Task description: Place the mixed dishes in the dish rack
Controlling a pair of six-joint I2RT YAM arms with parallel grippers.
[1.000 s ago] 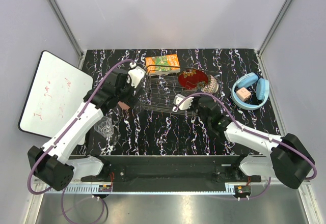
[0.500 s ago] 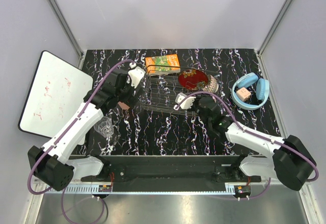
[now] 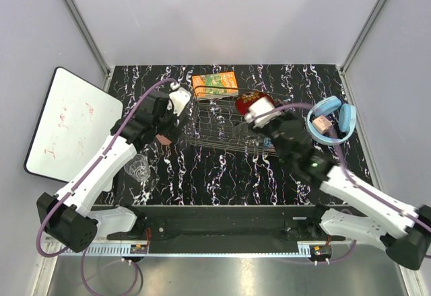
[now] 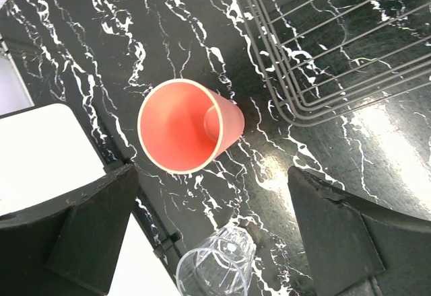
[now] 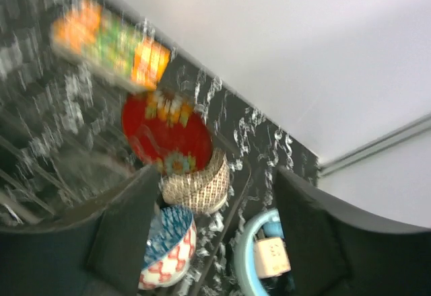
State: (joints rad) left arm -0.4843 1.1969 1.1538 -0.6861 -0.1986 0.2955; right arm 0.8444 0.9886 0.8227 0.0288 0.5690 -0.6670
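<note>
A salmon-pink cup (image 4: 188, 126) stands upright on the black marbled table, left of the wire dish rack (image 4: 337, 47). A clear drinking glass (image 4: 215, 269) lies nearer. My left gripper (image 4: 212, 232) hangs open above both and holds nothing. In the right wrist view a red floral plate (image 5: 165, 131), a brownish patterned bowl (image 5: 195, 185) and a blue patterned bowl (image 5: 168, 245) sit at the rack's right end. My right gripper (image 5: 222, 242) is open and empty above them. The top view shows the rack (image 3: 222, 124), the cup (image 3: 161, 138), the glass (image 3: 138, 168) and both grippers (image 3: 170, 118) (image 3: 261, 122).
An orange-green carton (image 3: 215, 83) lies behind the rack. Blue headphones (image 3: 331, 121) around a small pink box lie to the right of the rack. A whiteboard (image 3: 71, 121) leans past the table's left edge. Grey walls enclose the table.
My right gripper has gone from shut to open, and its arm has risen and swung right toward the rack's right end. The left arm has stayed where it was.
</note>
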